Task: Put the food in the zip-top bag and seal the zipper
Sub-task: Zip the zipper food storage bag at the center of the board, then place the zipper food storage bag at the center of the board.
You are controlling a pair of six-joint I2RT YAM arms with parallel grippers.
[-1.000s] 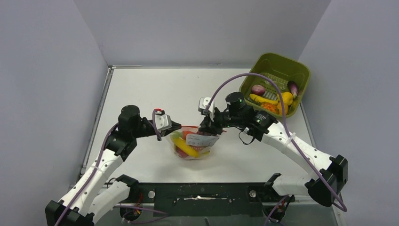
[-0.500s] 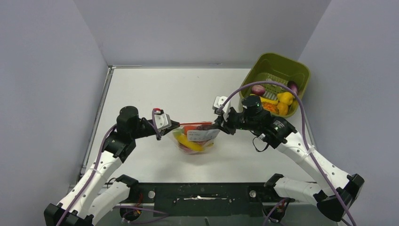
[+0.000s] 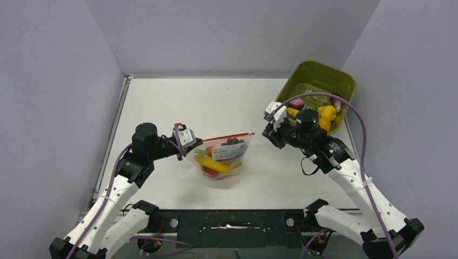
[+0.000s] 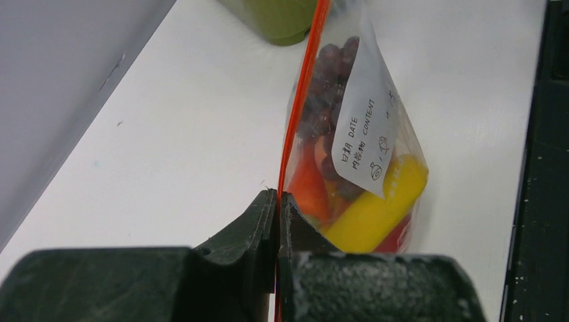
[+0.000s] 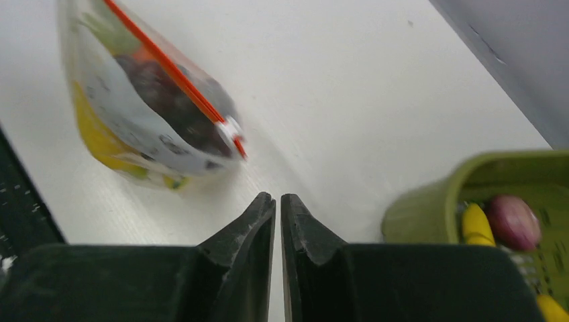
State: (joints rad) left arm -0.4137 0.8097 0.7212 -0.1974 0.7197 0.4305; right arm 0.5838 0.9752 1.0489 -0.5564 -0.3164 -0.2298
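The zip-top bag (image 3: 221,156) hangs just above the table, stuffed with food: a yellow banana (image 4: 376,208), a red piece (image 4: 308,184) and dark purple fruit (image 4: 322,87). Its orange-red zipper (image 3: 227,137) runs as one straight line along the mouth. My left gripper (image 3: 199,142) is shut on the zipper's left end (image 4: 277,194). My right gripper (image 3: 267,133) is off the bag, to the right of the zipper's far end, shut with nothing between its fingers (image 5: 278,198). In the right wrist view the bag (image 5: 134,114) lies blurred at upper left.
An olive-green bin (image 3: 318,73) stands at the back right corner, holding more toy food, among it a yellow piece (image 3: 327,113) and a purple-red one (image 3: 296,102). It is close to the right arm. Grey walls enclose the table on three sides.
My right gripper ran rightward along the zipper, came off its right end and moved on toward the bin. The bag's mouth now shows as one straight strip. The left gripper kept its hold.
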